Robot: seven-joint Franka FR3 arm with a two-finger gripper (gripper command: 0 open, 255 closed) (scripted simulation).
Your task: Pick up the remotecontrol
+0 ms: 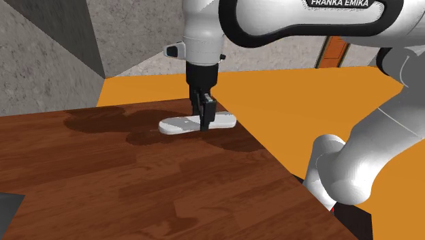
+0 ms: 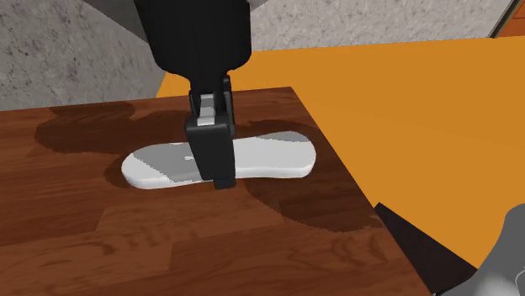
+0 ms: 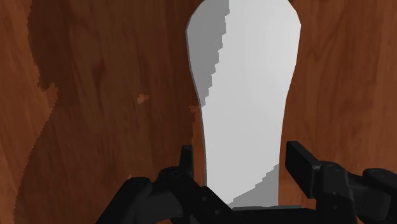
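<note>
**Remote** (image 3: 245,95): a plain white-grey slab, long and flat, narrowing to a waist and widening toward rounded ends.
- **Position:** it is lying flat on the brown wood-grain bench (image 1: 102,177), directly between the jaws and running out past them on both sides.
- **Jaws:** they are standing apart and straddling the waist across its width. One finger (image 3: 304,167) is sitting just clear of the edge, and the other is looking close to or against the opposite edge. Nothing is being clasped or lifted yet.
- **Handling (judged):** probably light, rigid and smooth, so likely slippery. It is sitting low, so the side edges at the waist, near the balance point, are looking like the best hold.
- **Markings:** no buttons or label are showing on the remote.
- **Above the jaws:** the arm (image 1: 204,31) is carrying white lettering, "FRANKA EMIKA".
- **Beyond:** an orange floor (image 1: 293,102) is showing, then a grey wall (image 1: 41,48).
</note>
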